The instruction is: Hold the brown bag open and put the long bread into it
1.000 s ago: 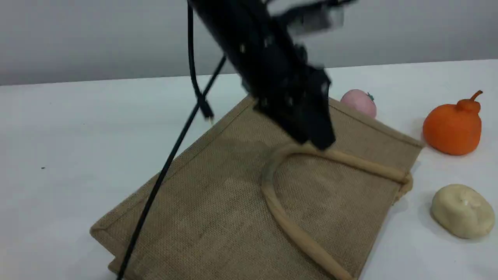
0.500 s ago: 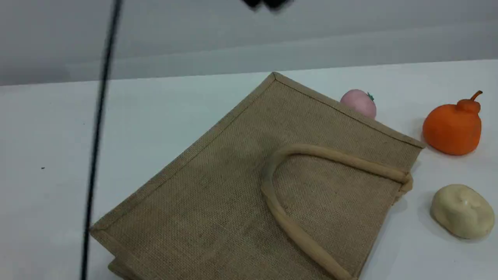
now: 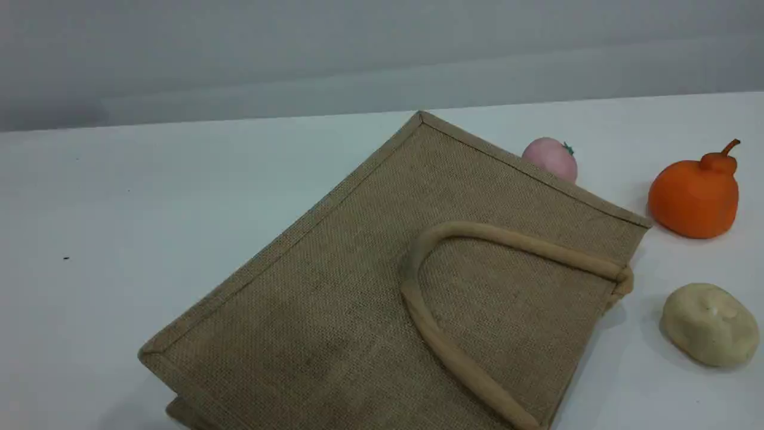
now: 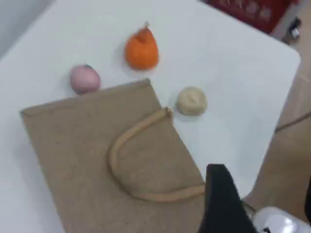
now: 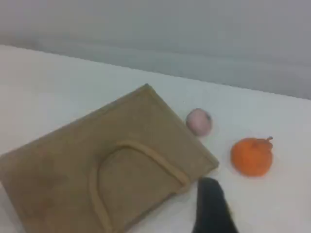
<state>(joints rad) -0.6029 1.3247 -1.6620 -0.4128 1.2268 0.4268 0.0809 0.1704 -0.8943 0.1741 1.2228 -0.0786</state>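
The brown bag (image 3: 388, 286) lies flat mid-table with its handle (image 3: 453, 358) slack; the long bread is nowhere visible, possibly inside already. With the mouth collapsed, any insertion would jam. Both arms' jaws are apart. No legible writing shows.

Even, soft overhead light casts faint shadows under the tan woven jute bag (image 3: 382, 286); both wrist views are blurred.
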